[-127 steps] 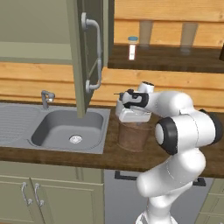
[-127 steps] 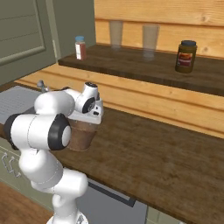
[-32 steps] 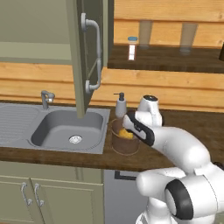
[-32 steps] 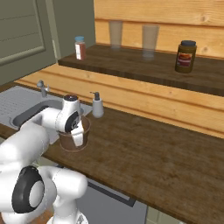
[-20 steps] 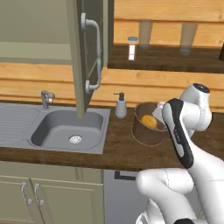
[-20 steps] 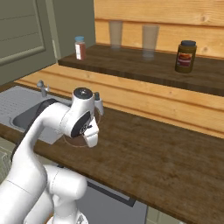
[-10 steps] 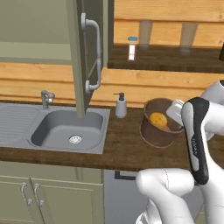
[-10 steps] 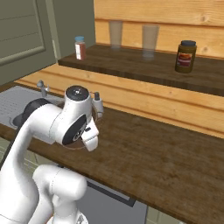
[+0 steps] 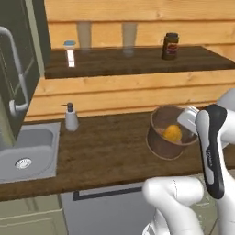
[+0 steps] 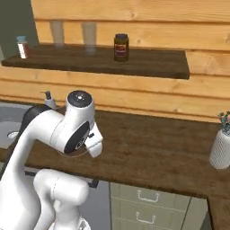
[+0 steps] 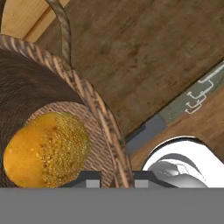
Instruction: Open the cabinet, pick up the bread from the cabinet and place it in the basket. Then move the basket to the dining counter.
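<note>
The round brown basket (image 9: 166, 140) hangs tilted just above the dark brown wood-plank counter (image 9: 110, 149), to the right of the sink. The golden-orange bread (image 9: 172, 133) lies inside it, and shows large in the hand view (image 11: 43, 151). My gripper (image 9: 186, 126) is shut on the basket's right rim. In the hand view the woven rim (image 11: 103, 118) runs down between the two fingertips of the gripper (image 11: 116, 180). In the right base view my arm covers the basket. One open sage-green cabinet door (image 9: 11, 78) with its curved silver handle stands at the far left.
A sink (image 9: 23, 156) and a soap dispenser (image 9: 70, 117) sit to the left. The raised shelf holds a shaker (image 9: 69, 53), two glasses and a dark jar (image 10: 120, 47). A white ribbed vase (image 10: 222, 150) stands at the counter's far right. Drawers (image 10: 148, 197) lie below.
Both base views have shifted: sink and cabinet door slid left and the vase came into view, so the base has turned right. The basket with the bread stayed in the gripper.
</note>
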